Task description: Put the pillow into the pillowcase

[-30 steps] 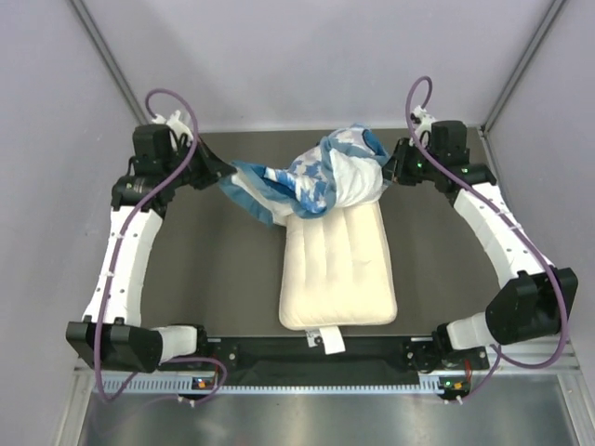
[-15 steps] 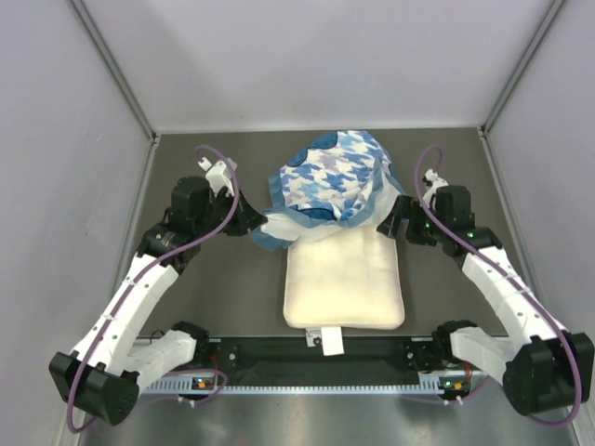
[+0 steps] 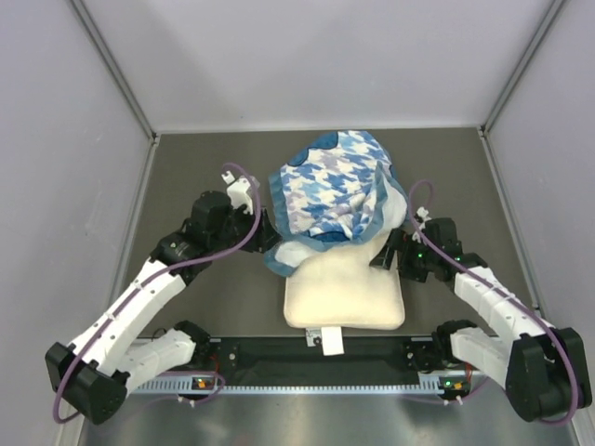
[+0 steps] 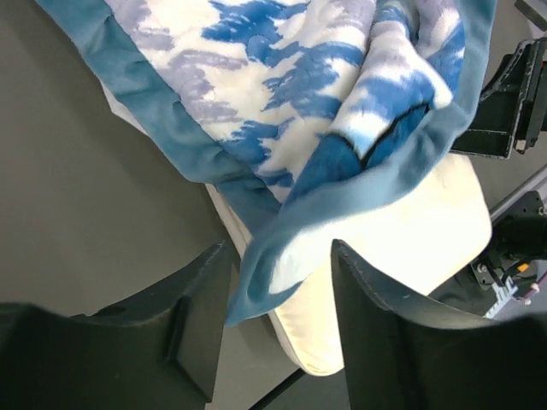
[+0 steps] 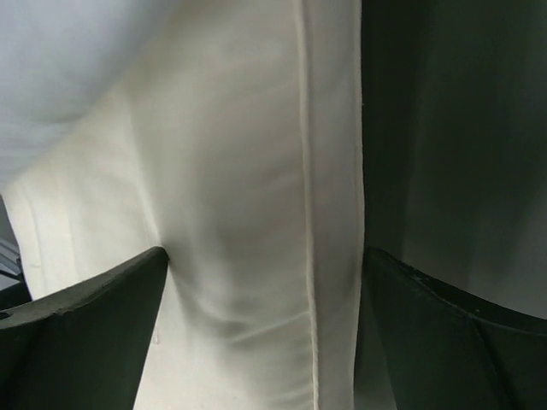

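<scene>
The blue-and-white houndstooth pillowcase [image 3: 330, 186] lies bunched over the far half of the cream pillow [image 3: 344, 297], whose near half shows bare. My left gripper [image 3: 270, 243] is at the case's left corner. In the left wrist view the case [image 4: 256, 85] drapes over the pillow [image 4: 410, 231], and its blue ruffled edge [image 4: 256, 282] hangs loose between the parted jaws of my left gripper [image 4: 280, 256]. My right gripper [image 3: 383, 253] is at the pillow's right side. Up close it [image 5: 265, 256] stands wide open, straddling the pillow's seamed edge [image 5: 239, 171], with the case's white inside [image 5: 68, 68] above.
The dark grey table [image 3: 204, 186] is boxed in by pale walls on three sides. A black rail [image 3: 325, 355] with both arm bases runs along the near edge. A white tag [image 3: 327, 340] sticks out of the pillow's near end.
Both arms have come toward the near side, drawing the pillowcase down over the pillow's far end. Both grippers have opened; the ruffle now hangs free between the left jaws.
</scene>
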Robot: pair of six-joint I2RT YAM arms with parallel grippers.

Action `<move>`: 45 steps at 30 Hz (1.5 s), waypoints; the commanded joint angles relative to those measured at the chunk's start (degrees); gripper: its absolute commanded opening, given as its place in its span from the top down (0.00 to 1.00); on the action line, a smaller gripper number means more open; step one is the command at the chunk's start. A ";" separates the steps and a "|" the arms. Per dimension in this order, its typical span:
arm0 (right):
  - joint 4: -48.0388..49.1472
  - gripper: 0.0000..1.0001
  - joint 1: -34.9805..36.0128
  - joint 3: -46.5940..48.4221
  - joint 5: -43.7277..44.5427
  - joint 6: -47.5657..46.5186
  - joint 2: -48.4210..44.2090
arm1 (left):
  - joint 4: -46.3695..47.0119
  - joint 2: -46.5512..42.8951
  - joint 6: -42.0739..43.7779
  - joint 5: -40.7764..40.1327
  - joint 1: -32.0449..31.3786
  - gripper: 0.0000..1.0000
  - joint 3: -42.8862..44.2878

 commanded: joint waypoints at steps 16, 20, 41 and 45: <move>9.81 0.97 3.37 -0.86 -2.02 3.52 -3.09 | 4.62 33.30 6.13 -16.83 -20.48 0.36 32.75; 9.37 1.00 3.46 -0.68 -2.27 3.08 -4.94 | 8.93 41.93 4.38 -19.64 -22.07 0.21 38.31; 6.82 1.00 3.37 0.90 -3.07 1.94 -7.75 | 2.35 68.90 -1.95 -27.30 -21.81 0.44 66.26; 6.73 1.00 3.37 1.34 -2.98 1.94 -7.32 | 8.30 66.73 -0.20 -16.71 -21.98 1.00 61.64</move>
